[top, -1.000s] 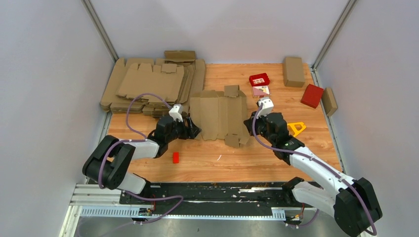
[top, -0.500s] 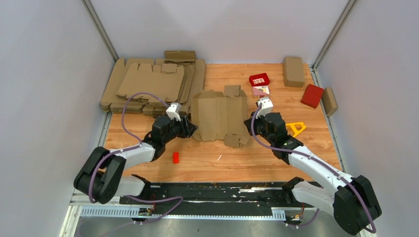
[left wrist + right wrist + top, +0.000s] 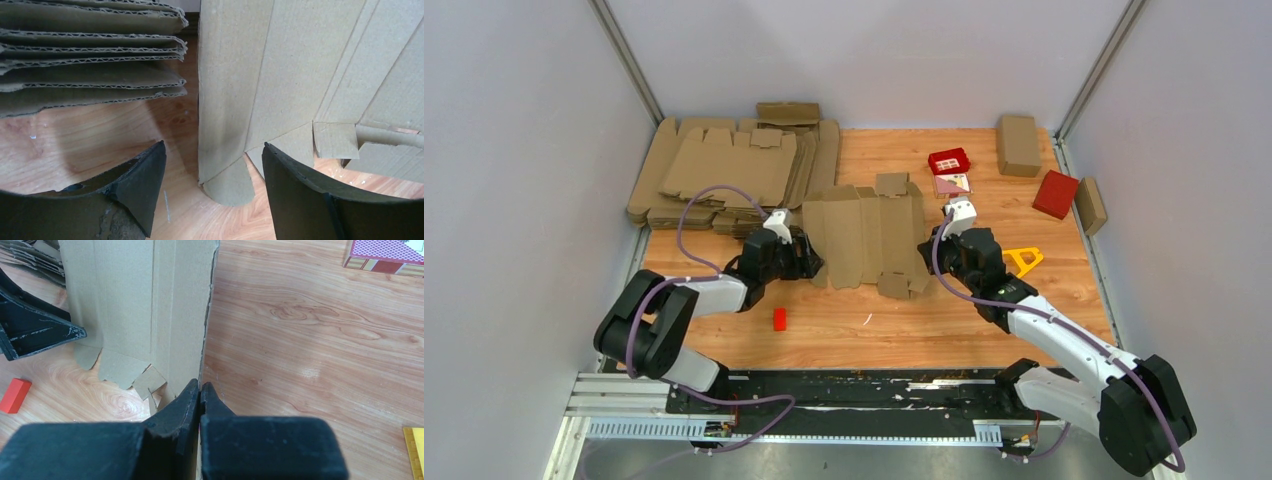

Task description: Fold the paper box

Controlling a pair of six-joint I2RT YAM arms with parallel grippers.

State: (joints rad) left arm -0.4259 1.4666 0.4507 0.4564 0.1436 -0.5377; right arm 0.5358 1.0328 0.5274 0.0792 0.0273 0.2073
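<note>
The paper box (image 3: 864,235) is a flat brown creased sheet standing on edge at mid-table, its flaps touching the wood. My right gripper (image 3: 929,250) is shut on its right edge; the right wrist view shows the sheet (image 3: 130,305) running straight into the pinched fingertips of the right gripper (image 3: 200,385). My left gripper (image 3: 807,262) is open at the sheet's left side. In the left wrist view the left panel and rounded bottom flap (image 3: 235,90) stand between the left gripper's (image 3: 214,145) spread fingers, touching neither.
A stack of flat cardboard sheets (image 3: 724,170) lies at the back left, close beside the left gripper (image 3: 90,55). A small red block (image 3: 779,319) lies near the left arm. Red boxes (image 3: 949,161) (image 3: 1056,193), a yellow triangular frame (image 3: 1024,260) and folded cartons (image 3: 1018,145) sit at the right.
The left jaws narrowed half a second ago and now stand wide again. The left wrist shifted slightly, and the sheet's left panel has swung a little leftward. The right arm has not moved.
</note>
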